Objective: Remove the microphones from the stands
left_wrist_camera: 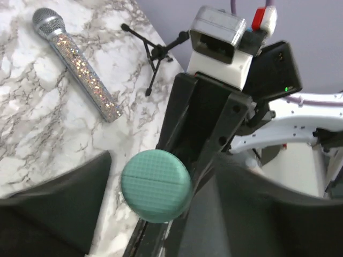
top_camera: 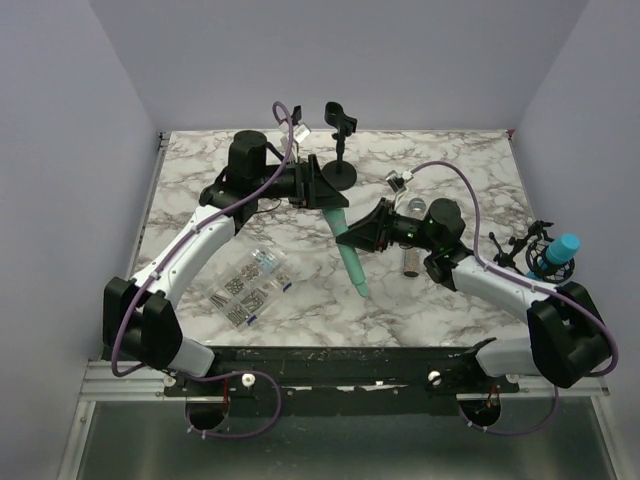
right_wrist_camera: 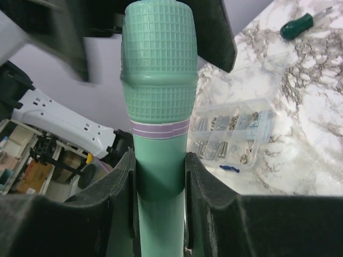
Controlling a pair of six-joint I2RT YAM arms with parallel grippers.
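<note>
The green microphone [top_camera: 348,255] is off the black stand [top_camera: 340,172], whose clip [top_camera: 340,118] at the back of the table holds nothing. My right gripper [top_camera: 354,238] is shut on the microphone's body [right_wrist_camera: 159,214] and holds it tilted above the table, head toward the left arm. My left gripper [top_camera: 322,196] is open, its fingers either side of the round head [left_wrist_camera: 155,184] without touching it. In the right wrist view the right gripper [right_wrist_camera: 159,168] clamps the handle below the purple band.
A clear box of screws [top_camera: 250,283] lies front left. A silver glitter microphone [left_wrist_camera: 77,64] lies under the right arm, and a small tripod [left_wrist_camera: 153,53] stands behind that arm. A blue microphone in a mount [top_camera: 555,255] stands far right. A green screwdriver [right_wrist_camera: 297,24] lies on the marble.
</note>
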